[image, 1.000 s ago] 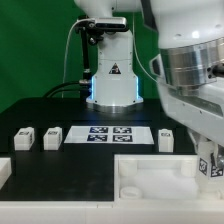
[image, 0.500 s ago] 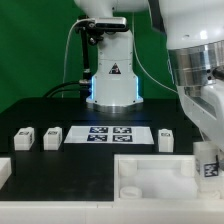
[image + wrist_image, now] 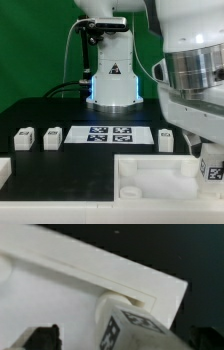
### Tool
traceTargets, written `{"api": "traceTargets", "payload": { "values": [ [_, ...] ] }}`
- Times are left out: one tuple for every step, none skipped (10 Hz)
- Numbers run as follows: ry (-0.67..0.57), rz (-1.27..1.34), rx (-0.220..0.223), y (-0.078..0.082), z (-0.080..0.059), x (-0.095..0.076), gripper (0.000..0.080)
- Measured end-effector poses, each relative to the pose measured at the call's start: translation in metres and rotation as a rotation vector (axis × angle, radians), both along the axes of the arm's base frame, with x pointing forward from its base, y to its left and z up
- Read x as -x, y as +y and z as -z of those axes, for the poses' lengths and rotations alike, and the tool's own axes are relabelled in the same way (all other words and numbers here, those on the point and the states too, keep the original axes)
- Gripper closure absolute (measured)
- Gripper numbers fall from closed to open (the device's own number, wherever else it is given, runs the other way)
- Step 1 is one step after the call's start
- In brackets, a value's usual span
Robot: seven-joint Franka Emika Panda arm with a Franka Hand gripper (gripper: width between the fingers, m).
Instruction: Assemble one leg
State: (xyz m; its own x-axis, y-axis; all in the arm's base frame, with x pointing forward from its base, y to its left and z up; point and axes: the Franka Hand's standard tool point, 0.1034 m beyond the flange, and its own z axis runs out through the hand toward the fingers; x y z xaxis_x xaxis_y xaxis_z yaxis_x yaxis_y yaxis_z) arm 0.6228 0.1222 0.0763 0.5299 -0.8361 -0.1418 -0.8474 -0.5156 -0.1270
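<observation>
My gripper [image 3: 208,160] is at the exterior view's right, low over the far right corner of the large white tray-like piece [image 3: 150,176]. It is open around a leg [image 3: 212,168], a small white block with a black-and-white tag. In the wrist view the leg [image 3: 132,324] stands tilted, its far end at the recessed corner hole of the tray-like piece [image 3: 60,286]. My gripper [image 3: 122,341] shows only as dark fingers [image 3: 45,337] either side of the leg, cut off by the picture's edge.
Three more legs lie on the black table: two at the left [image 3: 24,138] [image 3: 52,136] and one at the right [image 3: 167,139]. The marker board [image 3: 110,135] lies between them. The robot base [image 3: 112,80] stands behind. A white part [image 3: 4,170] shows at the left edge.
The wrist swung toward the exterior view's right and back again, and the leg shifted slightly with it. The parts on the table have not moved.
</observation>
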Motion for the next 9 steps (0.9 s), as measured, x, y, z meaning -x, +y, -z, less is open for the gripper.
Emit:
{"api": "traceTargets", "payload": {
  "values": [
    [-0.022, -0.121, 0.004, 0.0001, 0.0005, 0.0004, 0.0152],
    [-0.046, -0.249, 0.008, -0.0004, 0.0007, 0.0004, 0.0151],
    [-0.066, -0.383, 0.020, -0.0010, -0.0001, 0.0004, 0.0151],
    [-0.085, -0.529, 0.040, -0.0022, -0.0031, -0.0009, 0.0151],
    [-0.108, -0.713, 0.057, -0.0053, -0.0047, -0.0034, 0.0151],
    [-0.130, -0.832, 0.063, -0.0072, -0.0049, -0.0048, 0.0151],
    [-0.122, -0.770, 0.053, -0.0052, -0.0047, -0.0043, 0.0151],
    [-0.118, -0.751, 0.053, -0.0048, -0.0047, -0.0042, 0.0277],
    [-0.116, -0.734, 0.051, -0.0046, -0.0047, -0.0042, 0.0413]
  ]
}}
